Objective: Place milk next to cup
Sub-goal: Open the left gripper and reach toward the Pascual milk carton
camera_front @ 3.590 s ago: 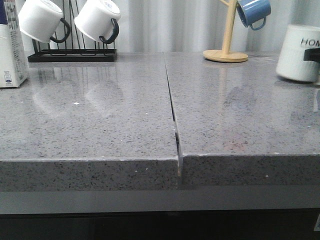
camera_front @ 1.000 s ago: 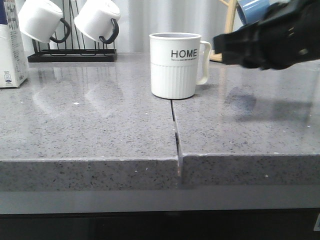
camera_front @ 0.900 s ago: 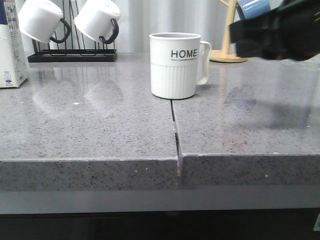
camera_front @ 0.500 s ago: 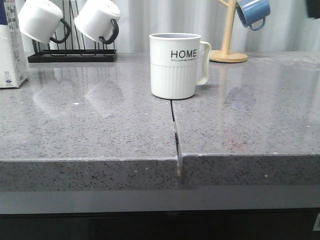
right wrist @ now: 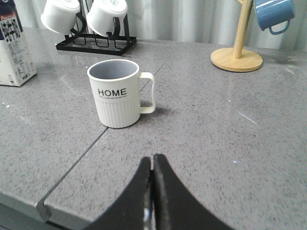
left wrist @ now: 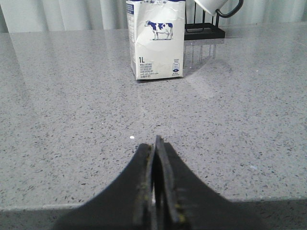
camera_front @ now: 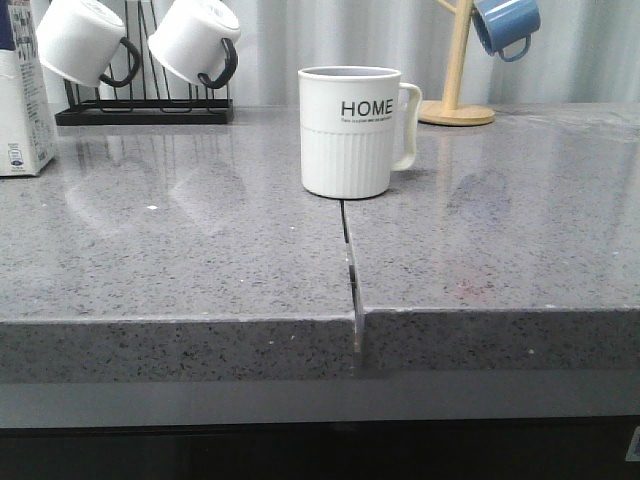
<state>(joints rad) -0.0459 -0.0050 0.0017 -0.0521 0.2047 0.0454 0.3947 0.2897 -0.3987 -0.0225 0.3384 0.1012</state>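
The white ribbed "HOME" cup [camera_front: 350, 130] stands upright at the middle of the grey counter, on the seam, handle to the right. It also shows in the right wrist view [right wrist: 117, 98]. The milk carton [camera_front: 22, 95] stands at the far left edge of the front view, partly cut off. In the left wrist view the carton [left wrist: 156, 40] shows its cow picture, well beyond my left gripper [left wrist: 156, 143], which is shut and empty. My right gripper [right wrist: 153, 160] is shut and empty, short of the cup. Neither gripper shows in the front view.
A black rack [camera_front: 145, 108] holds two small white mugs [camera_front: 85, 40] at the back left. A wooden mug tree [camera_front: 455, 100] with a blue mug [camera_front: 507, 25] stands at the back right. A seam [camera_front: 350, 260] splits the counter, whose front edge [camera_front: 320, 330] is near.
The right arm set the cup at the counter's middle, then drew back to the right and out of the front view. The cup and the milk carton stay still.
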